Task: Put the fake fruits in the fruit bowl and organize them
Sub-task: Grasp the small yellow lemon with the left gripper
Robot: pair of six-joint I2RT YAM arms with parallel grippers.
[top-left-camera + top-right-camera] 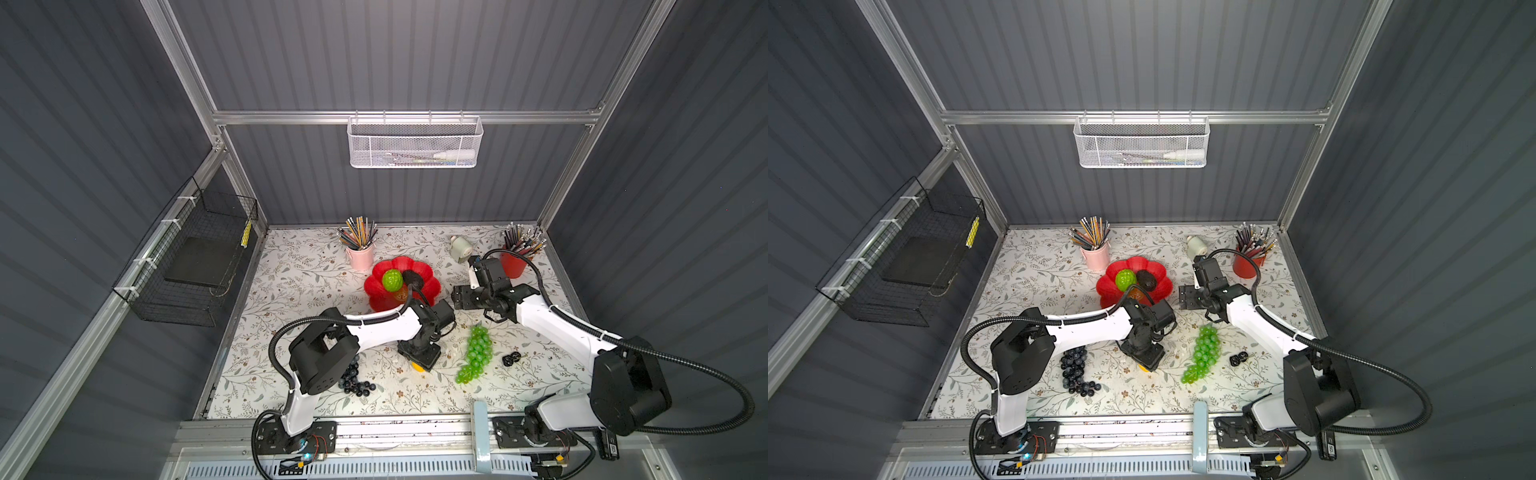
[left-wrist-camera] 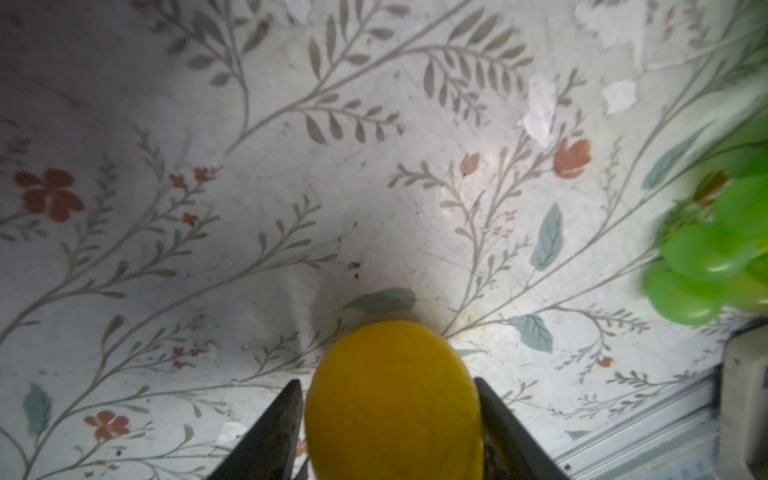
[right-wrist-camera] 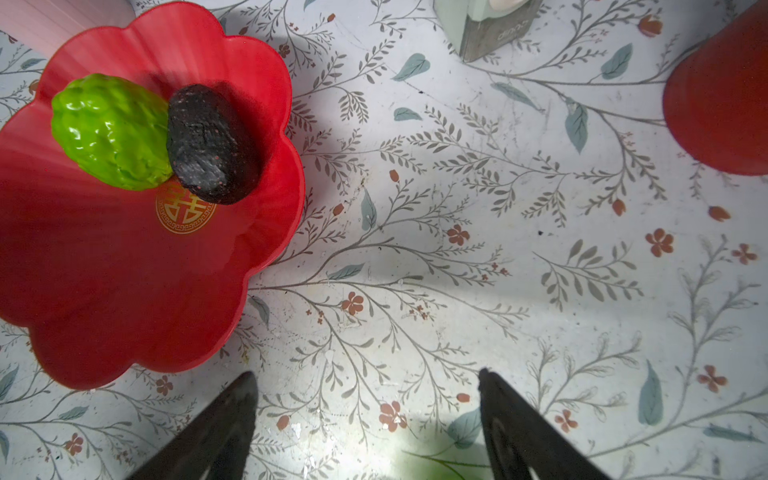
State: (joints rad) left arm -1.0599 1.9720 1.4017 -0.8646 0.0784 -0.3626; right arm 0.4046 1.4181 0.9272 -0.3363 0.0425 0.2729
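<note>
dark grapes [image 1: 1075,368]: lower left of table [image 1: 291,291] in both top views, partly under the left arm's elbow. Not in the bowl.
left gripper [image 2: 386,380]: low centre of the top views, pointing straight down. Fingers [image 2: 282,419] sit either side of the yellow fruit [image 2: 392,415], at or almost at its skin. Can't tell if the pinch is on yet.
yellow fruit, place: on the table, near the front edge, left of the green grapes. Straddled across its narrow width, probably so it won't roll out.
bowl [image 1: 401,262]: red flower shape, upper centre, just beyond the left arm's wrist.
green ball [image 1: 392,280]: in the bowl, far-left part, touching the black oval.
black oval [image 1: 413,277]: in the bowl, right of the ball. Both sit off the middle, which likely leaves room for the grape bunches.
green grapes [image 1: 478,353]: right of centre, on the table, lying lengthwise. Not in the bowl.
right gripper [image 3: 365,374]: centre right, just right of the bowl, jaws spread, nothing between them. Looks parked clear of the left arm's path to the bowl.
step: grabbing the yellow fruit; three fruits left to move.
</note>
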